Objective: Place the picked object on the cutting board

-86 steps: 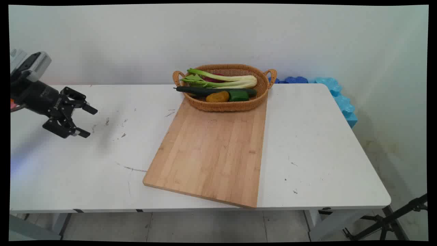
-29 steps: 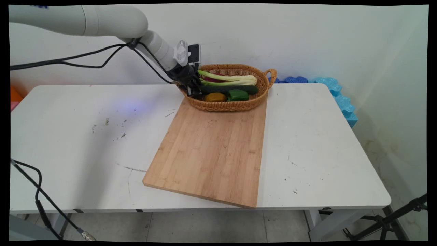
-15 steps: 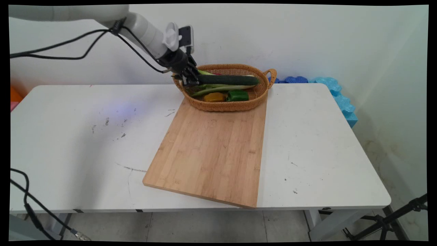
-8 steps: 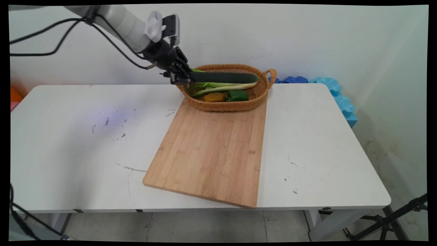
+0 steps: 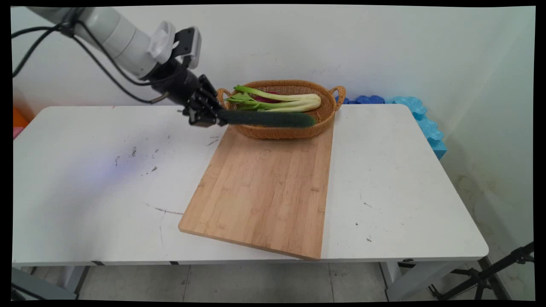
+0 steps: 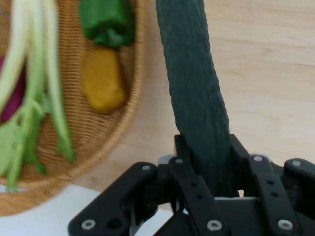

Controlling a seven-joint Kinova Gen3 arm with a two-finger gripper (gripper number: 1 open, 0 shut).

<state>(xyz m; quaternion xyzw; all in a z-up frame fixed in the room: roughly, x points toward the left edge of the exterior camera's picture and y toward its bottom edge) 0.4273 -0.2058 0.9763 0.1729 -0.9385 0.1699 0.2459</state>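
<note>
The black two-finger gripper [image 5: 212,119] [image 6: 206,184] is clenched on one end of a long dark green cucumber [image 5: 266,118] [image 6: 194,93], held level in the air over the near rim of the oval wicker basket [image 5: 298,130] [image 6: 130,98] at the desk's [image 5: 85,192] far edge, above the wooden cutting board's [image 5: 264,187] [image 6: 266,73] far end

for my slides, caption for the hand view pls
Tool gripping a cucumber beside the wicker basket.

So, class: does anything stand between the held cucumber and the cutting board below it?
Nothing visible does. The gripper holds the cucumber level in the air, past the wicker basket's near rim, and the cutting board beneath is bare.
</note>
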